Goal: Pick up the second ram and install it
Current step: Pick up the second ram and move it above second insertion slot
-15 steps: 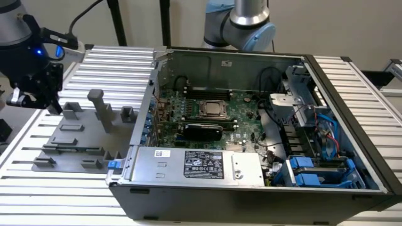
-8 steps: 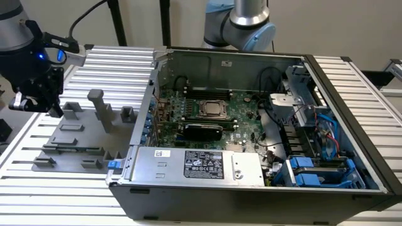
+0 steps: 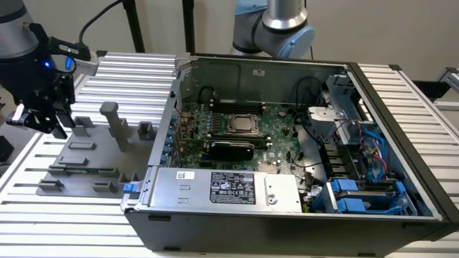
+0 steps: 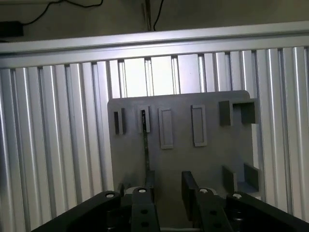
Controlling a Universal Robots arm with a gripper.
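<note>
Over the fixture tray [image 4: 212, 164], we find the end effector [image 4: 169, 186] apart, empty. Centring squarely on the second ram [image 4: 145, 145] seems essential.

We look down on the grey fixture tray [image 4: 217, 154], which lies flat on the ribbed metal table [image 4: 58, 140], short of one of its edges. The second ram [image 4: 145, 145] stands edge-on in a slot of the tray and reads as a thin dark line. Our gripper [image 4: 168, 186] hangs over the tray with its fingers [image 4: 189, 186] apart and bare tray between them. The ram's near end is just beside one finger.
</note>
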